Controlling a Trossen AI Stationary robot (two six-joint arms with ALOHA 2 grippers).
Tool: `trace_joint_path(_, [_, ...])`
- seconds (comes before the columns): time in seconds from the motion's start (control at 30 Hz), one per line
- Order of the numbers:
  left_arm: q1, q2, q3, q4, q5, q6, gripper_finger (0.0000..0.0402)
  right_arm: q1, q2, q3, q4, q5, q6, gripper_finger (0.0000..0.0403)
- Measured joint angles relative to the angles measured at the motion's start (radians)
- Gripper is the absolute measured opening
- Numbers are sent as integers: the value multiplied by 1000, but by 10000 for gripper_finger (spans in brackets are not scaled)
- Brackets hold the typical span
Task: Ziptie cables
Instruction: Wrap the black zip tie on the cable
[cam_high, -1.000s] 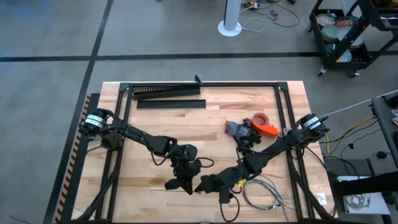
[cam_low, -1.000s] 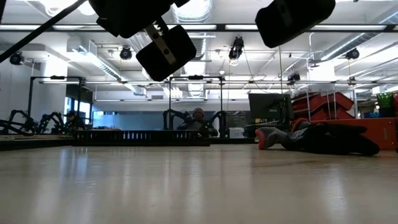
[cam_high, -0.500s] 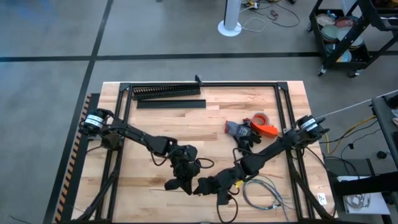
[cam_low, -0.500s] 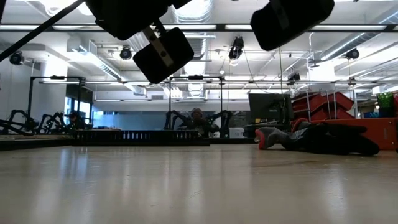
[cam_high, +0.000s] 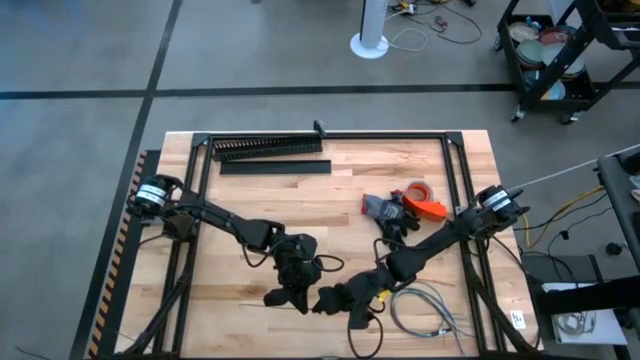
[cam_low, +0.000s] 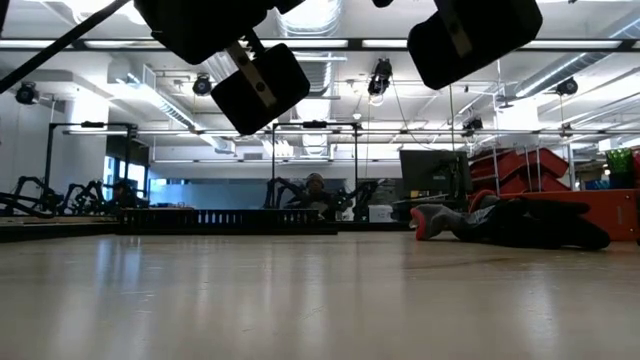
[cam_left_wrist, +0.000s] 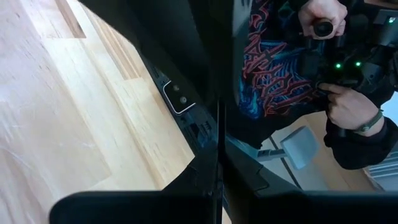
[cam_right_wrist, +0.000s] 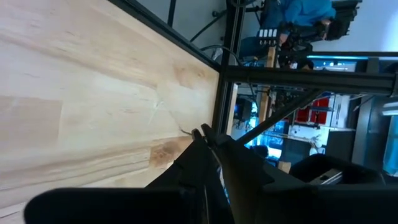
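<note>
A table (cam_high: 330, 200) of pale, glued wood strips with visible grain is framed by dark metal rails. Near its front edge, both dark arms are brought close together. The left gripper (cam_high: 285, 297) is held well above the wood near the front middle, and the right gripper (cam_high: 325, 299) is set just beside it, the two almost tip to tip.

In the left wrist view, the matte black fingers (cam_left_wrist: 208, 180) are seen pressed together on a very thin, straight, dark strip, a ziptie (cam_left_wrist: 219, 134), whose long axis runs straight out from the fingertips. In the right wrist view, the fingers (cam_right_wrist: 205, 155) are likewise drawn closed to a point, with a hair-thin dark sliver at their tip; whether anything is truly gripped there cannot be told.

The cables (cam_high: 425, 305), thin pale-grey wires, are lying in a loose loop on the front right part of the table, beside the right arm, untouched by either gripper. Their loop is stretched roughly left to right.

A long black comb-toothed duct (cam_high: 268, 148) is laid along the far edge, parallel to it.
</note>
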Motion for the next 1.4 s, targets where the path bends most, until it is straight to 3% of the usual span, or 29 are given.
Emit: trace_joint_path(1.4, [0,0,0,-37,6,8,1,-16,4,0,7,-62,-33,10])
